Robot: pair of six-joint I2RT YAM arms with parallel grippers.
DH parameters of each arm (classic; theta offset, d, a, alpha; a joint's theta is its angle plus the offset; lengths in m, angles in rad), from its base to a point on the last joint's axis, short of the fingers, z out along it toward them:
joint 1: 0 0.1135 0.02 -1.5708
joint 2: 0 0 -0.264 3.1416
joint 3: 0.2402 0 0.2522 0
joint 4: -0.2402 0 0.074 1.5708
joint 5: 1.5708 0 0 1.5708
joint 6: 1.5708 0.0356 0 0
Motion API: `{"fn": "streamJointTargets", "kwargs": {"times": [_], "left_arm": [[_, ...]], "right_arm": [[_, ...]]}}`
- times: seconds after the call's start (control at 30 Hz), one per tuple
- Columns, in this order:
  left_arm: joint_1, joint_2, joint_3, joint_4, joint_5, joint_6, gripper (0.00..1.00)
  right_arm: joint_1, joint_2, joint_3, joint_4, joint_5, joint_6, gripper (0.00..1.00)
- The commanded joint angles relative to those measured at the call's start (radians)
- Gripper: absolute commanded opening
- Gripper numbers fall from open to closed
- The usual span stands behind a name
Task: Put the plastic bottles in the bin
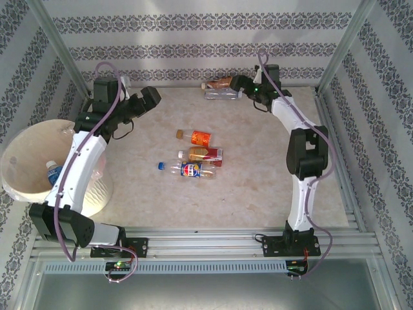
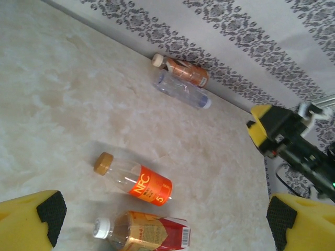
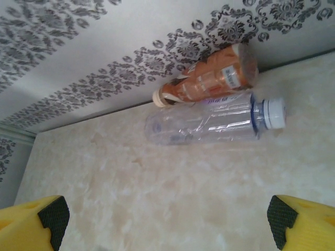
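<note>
Clear bottle (image 3: 209,124): thin-walled, dented, probably light, springy, slick; best pinched across mid-body. Lying just ahead of right gripper (image 3: 167,217), touching brown-labelled bottle (image 3: 214,77) beyond it at the wall (image 3: 104,63). Jaws wide apart, empty. Left gripper (image 2: 162,217) likewise spread, empty. Bin (image 1: 22,152) well apart, past left gripper.

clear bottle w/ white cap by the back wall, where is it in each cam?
Top external: clear bottle at top centre, lying along the patterned wall.
Left wrist: clear bottle at upper centre, cap towards the lower right.
Right wrist: clear bottle right of centre, cap at the right.
Shared landmark: the brown-labelled bottle lying between it and the wall in all three.
</note>
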Motion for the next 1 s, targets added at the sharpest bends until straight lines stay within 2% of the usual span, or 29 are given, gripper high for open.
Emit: {"fn": "streamJointTargets", "kwargs": {"times": [0.0, 0.27, 0.43, 0.57, 0.73, 0.97], "left_arm": [[-0.014, 0.020, -0.034, 0.139, 0.043, 0.000, 1.00], [-0.036, 0.168, -0.042, 0.196, 0.064, -0.049, 1.00], [-0.044, 0.235, -0.044, 0.223, 0.052, -0.051, 1.00], [-0.043, 0.286, -0.050, 0.233, 0.033, -0.057, 1.00], [-0.044, 0.345, -0.034, 0.236, 0.043, -0.064, 1.00], [-0.044, 0.371, -0.027, 0.232, 0.038, -0.058, 1.00]], "right_arm": [[-0.021, 0.141, 0.189, -0.080, -0.082, 0.043, 0.98], [-0.043, 0.453, 0.559, -0.028, -0.065, 0.265, 0.98], [-0.043, 0.570, 0.693, -0.004, -0.019, 0.304, 0.98], [-0.049, 0.660, 0.842, -0.074, 0.006, 0.298, 0.98], [-0.054, 0.702, 0.862, -0.056, -0.001, 0.323, 0.97], [-0.049, 0.730, 0.899, -0.056, -0.074, 0.332, 0.96]]}}
